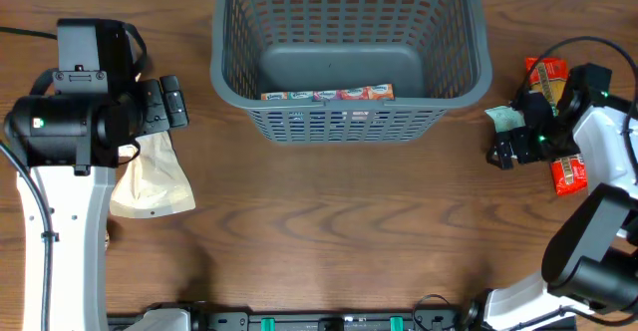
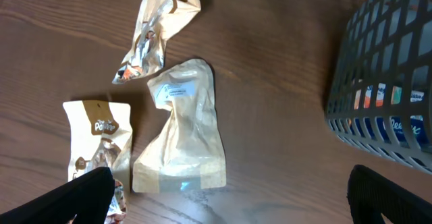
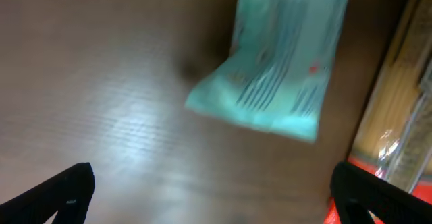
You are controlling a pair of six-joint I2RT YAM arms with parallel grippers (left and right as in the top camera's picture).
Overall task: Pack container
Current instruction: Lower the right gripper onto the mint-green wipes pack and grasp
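The container [image 1: 227,72], a dark grey lattice basket, stands at the back centre, with a long colourful packet [image 1: 329,95] lying inside along its near wall. My left gripper [image 1: 177,102] is open to the left of it, above a tan pouch [image 1: 152,176]. The left wrist view shows that pouch [image 2: 181,129] flat on the wood ahead of the open gripper [image 2: 233,197], with the basket wall [image 2: 385,82] at right. To the right of the container, my right gripper [image 1: 506,134] is open beside a teal packet [image 1: 503,118]. The blurred right wrist view shows the packet [image 3: 277,69] ahead of the empty gripper [image 3: 212,197].
A brown-and-white snack pouch [image 2: 98,143] and a crumpled foil packet [image 2: 152,28] lie left of the tan pouch. A long red and yellow packet lies under the right arm. It edges the right wrist view.
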